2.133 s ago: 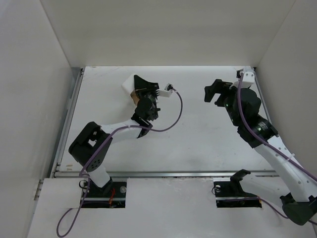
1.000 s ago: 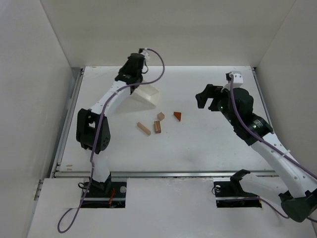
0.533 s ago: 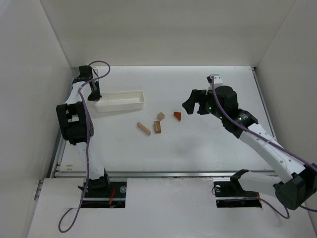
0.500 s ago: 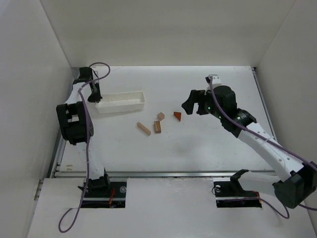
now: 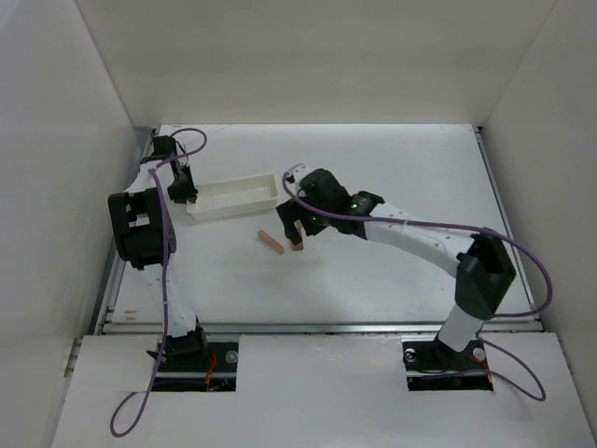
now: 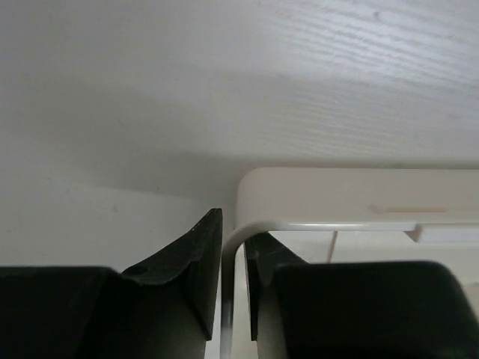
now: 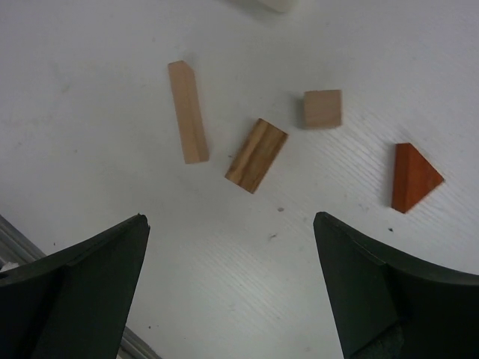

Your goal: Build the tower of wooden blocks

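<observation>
In the right wrist view four blocks lie apart on the white table: a long tan block, a darker striped block, a small tan cube and an orange-red wedge. My right gripper is open and empty, hovering above them. In the top view the right gripper covers the cube and wedge; the long block and part of the striped block show. My left gripper is shut on the left end rim of the white tray; the left wrist view shows its jaws pinching the thin rim.
White walls enclose the table on three sides. A metal rail runs along the left edge. The right arm stretches across the table's middle to the blocks. The tray lies slanted at the back left.
My right arm has swung left and now hovers over the blocks, hiding the cube and wedge from above. The tray's right end has tilted slightly; the left gripper stays on it.
</observation>
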`<state>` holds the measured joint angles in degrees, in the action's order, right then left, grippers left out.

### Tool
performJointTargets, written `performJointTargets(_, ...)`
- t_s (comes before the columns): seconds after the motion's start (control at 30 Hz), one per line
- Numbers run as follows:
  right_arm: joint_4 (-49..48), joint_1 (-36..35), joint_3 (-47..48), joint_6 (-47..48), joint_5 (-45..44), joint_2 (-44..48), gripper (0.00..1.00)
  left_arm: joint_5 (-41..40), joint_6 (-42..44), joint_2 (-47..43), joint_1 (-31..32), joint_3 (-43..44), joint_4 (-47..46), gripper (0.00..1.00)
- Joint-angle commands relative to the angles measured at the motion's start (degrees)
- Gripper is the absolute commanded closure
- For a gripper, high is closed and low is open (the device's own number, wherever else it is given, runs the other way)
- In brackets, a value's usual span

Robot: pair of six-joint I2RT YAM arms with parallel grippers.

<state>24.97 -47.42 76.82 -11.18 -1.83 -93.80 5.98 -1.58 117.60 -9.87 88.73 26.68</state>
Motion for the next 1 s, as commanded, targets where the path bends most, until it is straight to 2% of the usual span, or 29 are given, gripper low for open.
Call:
performJointTargets(0.0,3.67,-4.51,8.14,4.59,-3.70,-5.68,0.05,-0.97,-0.26,0.08,-0.94,-2.07,2.15,0.84)
performJointTargets(0.03,3.68,-5.22,9.48,5.28,-3.71,-7.26,0.06,-0.27,-0.26,0.08,-0.94,-2.07,2.15,0.82)
performJointTargets(0.1,3.68,-7.06,12.55,5.99,-3.71,-10.95,0.14,0.26,0.26,-0.61,-0.94,-2.68,2.67,0.64)
performJointTargets(0.13,3.68,-7.60,13.26,5.99,-3.71,-11.92,0.14,0.26,0.27,-0.62,-0.94,-2.68,2.68,0.55)
performJointTargets(0.2,3.68,-8.13,15.02,6.60,-3.71,-15.34,0.24,0.26,0.27,-2.37,-0.94,-3.21,2.68,0.37)
performJointTargets(0.23,3.68,-9.09,16.86,6.61,-3.71,-16.67,0.28,0.26,0.27,-2.99,-0.94,-3.21,2.68,0.35)
performJointTargets(0.3,3.68,-9.97,18.54,6.61,-3.71,-20.52,0.39,-0.26,0.27,-4.30,-1.46,-3.21,2.68,0.33)
performJointTargets(0.43,4.38,-10.50,22.23,5.39,-7.22,-25.46,0.52,-0.79,0.27,-8.96,-1.47,-3.73,2.68,0.32)
performJointTargets(0.5,4.38,-10.50,23.47,5.38,-10.65,-26.87,0.52,-1.31,1.40,-12.21,-1.47,-4.35,2.15,0.32)
performJointTargets(0.67,5.00,-10.50,25.93,5.38,-12.50,-30.91,0.53,0.69,3.34,-19.06,-1.47,-5.66,2.15,0.31)
performJointTargets(0.73,5.00,-10.50,26.45,5.38,-11.62,-30.92,0.58,1.22,4.83,-20.91,-1.47,-6.37,2.15,0.31)
performJointTargets(0.87,5.00,-10.50,26.46,5.38,-10.48,-31.53,0.82,1.23,5.36,-25.22,-1.47,-9.09,2.15,0.31)
performJointTargets(0.97,5.00,-11.03,26.46,5.91,-11.44,-30.92,0.96,1.23,5.36,-26.54,-1.47,-9.71,2.15,0.31)
